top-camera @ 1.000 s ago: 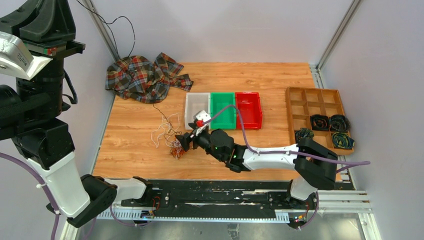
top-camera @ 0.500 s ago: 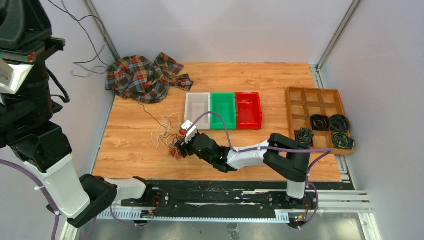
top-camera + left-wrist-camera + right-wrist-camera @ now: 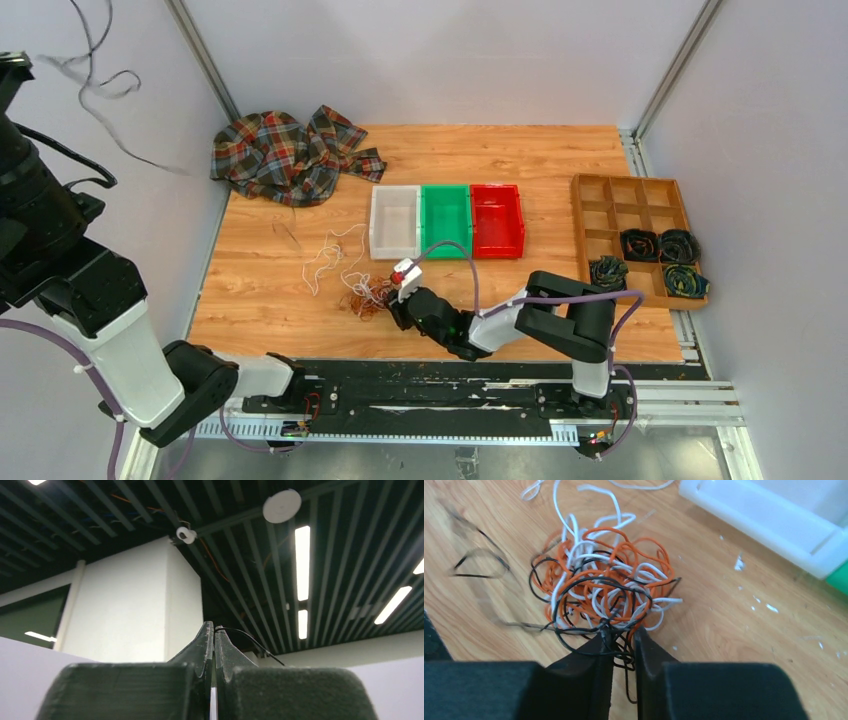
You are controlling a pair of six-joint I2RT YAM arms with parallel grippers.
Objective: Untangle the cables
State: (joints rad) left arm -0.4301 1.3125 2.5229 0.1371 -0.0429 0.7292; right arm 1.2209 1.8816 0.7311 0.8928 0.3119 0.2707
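Observation:
The cables [image 3: 365, 298] lie as a knot of orange, white and black wires on the wooden table, with white loops [image 3: 335, 255] trailing toward the back. In the right wrist view the knot [image 3: 604, 587] sits just ahead of my right gripper [image 3: 624, 635], whose jaws are pressed in on black strands at its near edge. From above, the right gripper [image 3: 393, 303] is at the knot's right side. My left gripper [image 3: 214, 627] points up at the ceiling, shut on one thin black cable [image 3: 250, 642]. That black cable [image 3: 95, 85] hangs in the air at upper left.
A plaid cloth [image 3: 290, 155] lies at the back left. White [image 3: 394, 222], green [image 3: 445, 220] and red [image 3: 497, 220] bins stand in a row behind the knot. A wooden divider tray [image 3: 625, 182] with dark coiled cords sits at the right.
The left arm has risen, lifting its black cable off the table. The right gripper moved to the knot's near right side and closed from wide open onto black strands.

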